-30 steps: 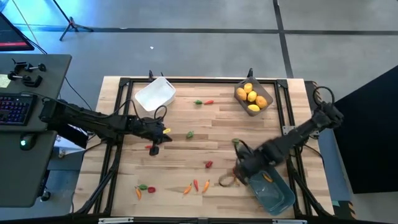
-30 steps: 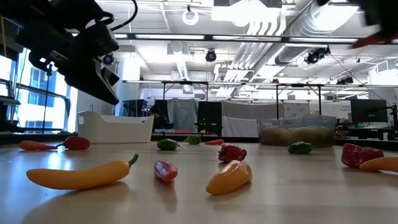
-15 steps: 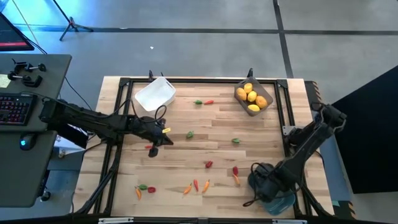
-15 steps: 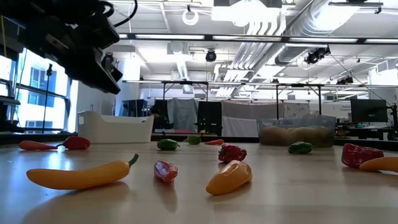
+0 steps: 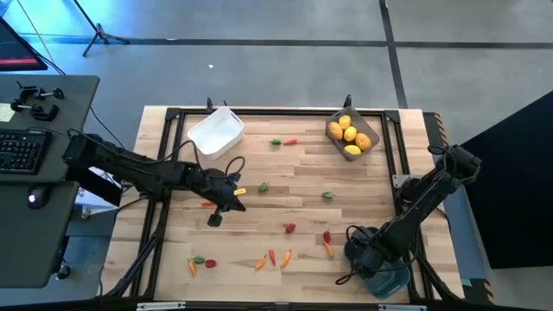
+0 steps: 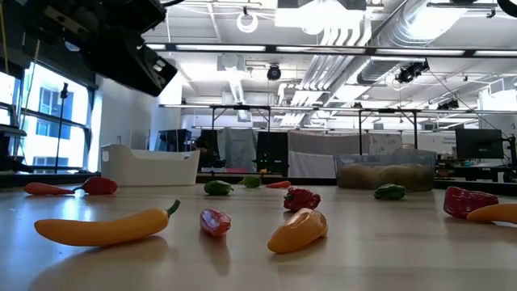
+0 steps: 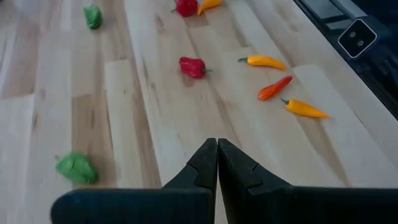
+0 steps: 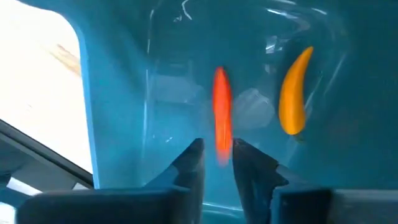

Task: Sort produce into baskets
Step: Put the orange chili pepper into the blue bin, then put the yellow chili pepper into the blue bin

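Small toy produce lies scattered on the wooden table: green pieces [image 5: 263,186] [image 5: 328,196], red pieces [image 5: 289,228] [image 5: 327,236], and thin orange peppers [image 5: 272,257]. My left gripper [image 5: 237,204] [image 7: 217,146] is shut and empty above the table's left middle, beside a red piece [image 5: 207,205]. My right gripper [image 5: 373,263] [image 8: 217,149] hovers over the blue bin [image 5: 393,281], its fingers a narrow gap apart. A blurred orange-red piece [image 8: 221,115] shows at its fingertips. An orange pepper [image 8: 292,93] lies on the bin's floor. The grey bin [image 5: 367,130] holds yellow fruits [image 5: 348,134]. My right gripper's fingers [image 8: 194,155] stand on either side of the orange-red piece's lower end [image 8: 221,155], pointing down into the blue bin. A little gap shows beside the piece, and it is blurred; I cannot tell whether the fingers touch it.
The white bin [image 5: 216,131] stands at the far left and shows in the low view [image 6: 149,166]. Green and red pieces [image 5: 200,261] lie near the front left. A dark frame [image 5: 259,112] runs around the table. A desk with a keyboard [image 5: 17,151] stands left of the table.
My right gripper has gone from the peppers at the table's middle toward the near right corner and now hovers over the blue bin. My left gripper has drifted a little toward the table's near edge and stays shut.
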### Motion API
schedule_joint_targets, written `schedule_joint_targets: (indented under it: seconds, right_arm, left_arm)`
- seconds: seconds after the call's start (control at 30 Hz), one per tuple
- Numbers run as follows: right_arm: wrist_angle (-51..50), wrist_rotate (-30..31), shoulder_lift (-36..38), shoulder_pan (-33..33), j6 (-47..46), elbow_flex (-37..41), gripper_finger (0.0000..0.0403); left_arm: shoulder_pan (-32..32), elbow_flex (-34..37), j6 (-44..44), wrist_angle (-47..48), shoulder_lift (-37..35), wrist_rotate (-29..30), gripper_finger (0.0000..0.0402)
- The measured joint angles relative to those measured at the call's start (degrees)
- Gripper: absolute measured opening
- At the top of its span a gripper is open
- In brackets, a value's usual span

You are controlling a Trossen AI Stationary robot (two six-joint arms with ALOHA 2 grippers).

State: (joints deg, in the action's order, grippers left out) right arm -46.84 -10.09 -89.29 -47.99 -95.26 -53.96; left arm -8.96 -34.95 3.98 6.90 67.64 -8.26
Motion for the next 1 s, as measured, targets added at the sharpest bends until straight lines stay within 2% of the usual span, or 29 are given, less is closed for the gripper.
schedule_joint_targets:
  seconds: [0.23, 0.47, 0.73, 1.0]
  right_arm:
    - [-0.36, 0.02, 0.01, -0.02, -0.24, -0.01, 0.0124]
    - [-0.58, 0.03, 0.01, -0.02, 0.29, -0.03, 0.0142]
    - [-1.28, 0.04, 0.01, -0.02, 0.81, -0.03, 0.0142]
    - [-1.17, 0.07, 0.01, -0.04, 2.85, -0.08, 0.0142]
  left_arm:
    - [-1.44, -3.0, 0.7, 2.77, 2.0, 0.0, 0.0]
    - [-4.71, -3.34, -0.56, 2.38, 3.02, 0.01, 0.001]
    - [-10.13, -3.34, -5.43, -1.84, 8.14, 0.86, 0.0082]
    - [-15.79, -3.34, -11.79, -12.84, 16.52, 3.16, 0.0145]
